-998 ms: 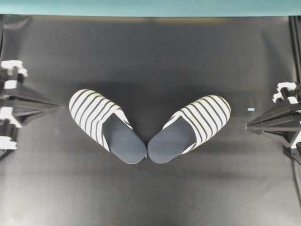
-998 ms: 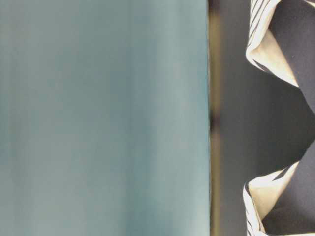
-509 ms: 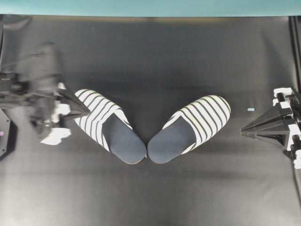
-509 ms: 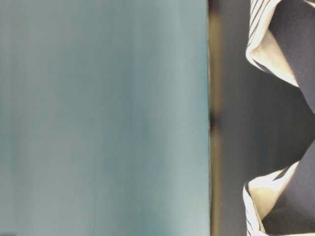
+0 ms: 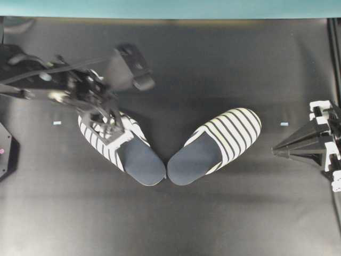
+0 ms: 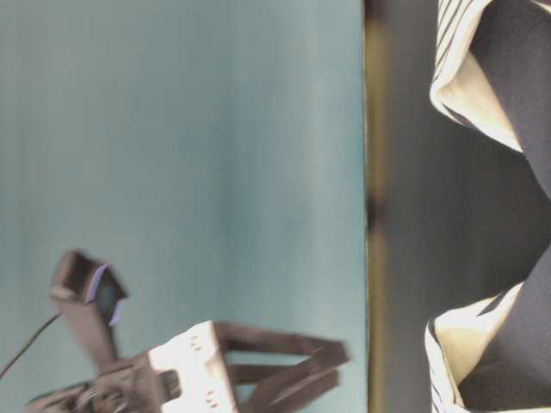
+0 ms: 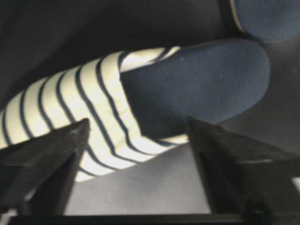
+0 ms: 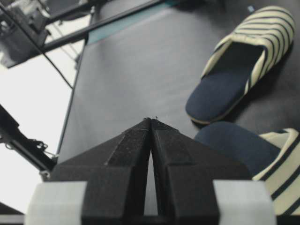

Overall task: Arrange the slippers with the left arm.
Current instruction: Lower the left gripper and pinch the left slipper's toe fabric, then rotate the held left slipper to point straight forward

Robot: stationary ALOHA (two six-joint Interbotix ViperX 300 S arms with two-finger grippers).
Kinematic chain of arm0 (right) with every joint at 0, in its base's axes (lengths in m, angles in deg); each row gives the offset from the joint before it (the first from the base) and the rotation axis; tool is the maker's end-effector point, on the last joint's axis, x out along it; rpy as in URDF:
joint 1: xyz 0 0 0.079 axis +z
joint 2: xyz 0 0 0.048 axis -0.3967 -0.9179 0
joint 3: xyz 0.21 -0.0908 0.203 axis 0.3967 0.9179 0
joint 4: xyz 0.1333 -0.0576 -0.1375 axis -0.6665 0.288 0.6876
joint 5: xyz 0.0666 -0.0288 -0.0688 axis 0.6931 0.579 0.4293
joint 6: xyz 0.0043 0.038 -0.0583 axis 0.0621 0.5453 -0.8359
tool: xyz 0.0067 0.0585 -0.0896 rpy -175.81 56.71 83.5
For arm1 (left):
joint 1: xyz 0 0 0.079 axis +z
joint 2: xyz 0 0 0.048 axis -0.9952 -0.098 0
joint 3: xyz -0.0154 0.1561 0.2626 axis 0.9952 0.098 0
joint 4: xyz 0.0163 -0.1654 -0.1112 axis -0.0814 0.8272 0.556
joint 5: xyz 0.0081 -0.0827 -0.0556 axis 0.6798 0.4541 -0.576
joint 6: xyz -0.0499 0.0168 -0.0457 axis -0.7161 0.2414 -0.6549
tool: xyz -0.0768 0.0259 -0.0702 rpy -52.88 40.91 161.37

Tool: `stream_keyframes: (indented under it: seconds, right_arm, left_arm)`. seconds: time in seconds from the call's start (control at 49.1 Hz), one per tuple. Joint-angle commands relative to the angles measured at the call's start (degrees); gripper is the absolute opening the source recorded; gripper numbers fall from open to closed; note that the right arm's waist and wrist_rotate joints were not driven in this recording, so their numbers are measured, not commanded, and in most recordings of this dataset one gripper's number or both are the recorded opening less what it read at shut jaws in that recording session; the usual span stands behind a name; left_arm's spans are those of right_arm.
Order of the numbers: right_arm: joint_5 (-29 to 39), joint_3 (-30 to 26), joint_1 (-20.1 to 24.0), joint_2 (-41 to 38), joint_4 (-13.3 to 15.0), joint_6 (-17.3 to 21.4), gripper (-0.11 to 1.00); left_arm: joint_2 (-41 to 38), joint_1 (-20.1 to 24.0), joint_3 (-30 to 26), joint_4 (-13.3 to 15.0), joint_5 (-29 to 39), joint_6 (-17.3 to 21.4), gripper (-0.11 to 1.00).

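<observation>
Since the earlier overhead frame, the black jointed left arm (image 5: 58,85) has swung in from the left table edge and now extends over the striped upper of the left-hand slipper; the right arm's wrist has also shifted slightly, and both slippers lie where they did before.

On the left of the overhead view, the left arm's black pointed gripper (image 5: 109,130) hangs above the navy-and-cream striped open-back slipper (image 5: 133,154). In the left wrist view its two fingers (image 7: 44,164) stand spread wide, one on each side of the slipper's striped upper; whether they touch the fabric cannot be told. The table-level view shows the same gripper (image 6: 293,370) with its fingers parted, in front of the teal backdrop (image 6: 215,129).

The left-hand slipper rests on the black matte table surface (image 5: 176,224) with its toe pointing to the upper left. Its dark navy heel lies just beside the heel of the second striped slipper (image 5: 218,144), whose toe points to the upper right, so the pair forms a V.

At the right table edge, the right gripper (image 8: 151,125) sits well apart from the slippers, its fingers pressed together.
</observation>
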Motion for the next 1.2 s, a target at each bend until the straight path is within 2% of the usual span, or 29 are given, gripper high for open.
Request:
stream_keyframes:
  seconds: [0.0,0.061,0.326,0.591,0.652,0.713,0.856,0.937,1.059,1.182]
  right_arm:
    - [-0.35,-0.26,0.0,-0.18,-0.09,0.0,0.0]
    - [-0.26,-0.18,0.0,-0.09,0.0,0.0,0.0]
    - [0.09,-0.09,0.0,1.05,0.0,0.0,0.0]
    - [-1.32,0.35,0.0,2.72,0.0,0.0,0.0]
    - [-1.67,0.53,0.0,3.16,-0.09,0.09,0.0]
    - [-1.93,0.88,0.0,3.6,-0.09,0.0,0.0]
    - [-1.93,1.23,0.0,4.22,-0.09,0.0,0.0]
    - [-1.93,1.23,0.0,4.31,0.0,0.09,0.0]
    - [-1.93,1.23,0.0,4.48,-0.09,0.0,0.0]
    - [-1.93,1.23,0.0,4.57,-0.09,0.09,0.0]
  left_arm:
    - [-2.64,-0.18,-0.97,-0.18,0.0,-0.26,0.86]
    - [-4.31,-0.09,-0.88,-0.18,0.0,-0.35,0.9]
    - [-9.32,0.7,0.26,-0.18,0.35,-0.53,0.89]
    - [-10.46,1.23,1.32,-0.53,-0.79,-0.18,0.84]
    - [-10.46,1.23,1.49,-0.53,-1.14,0.26,0.78]
    - [-10.37,1.23,1.49,-0.53,-1.23,0.35,0.65]
    - [-10.2,1.14,1.23,-0.53,-0.88,1.14,0.22]
    - [-9.14,1.05,0.97,-0.53,-0.62,3.52,0.04]
    - [-6.42,0.53,-0.53,-0.53,-0.62,11.16,0.01]
    - [-3.6,0.09,-1.93,-0.62,-0.53,21.09,0.01]
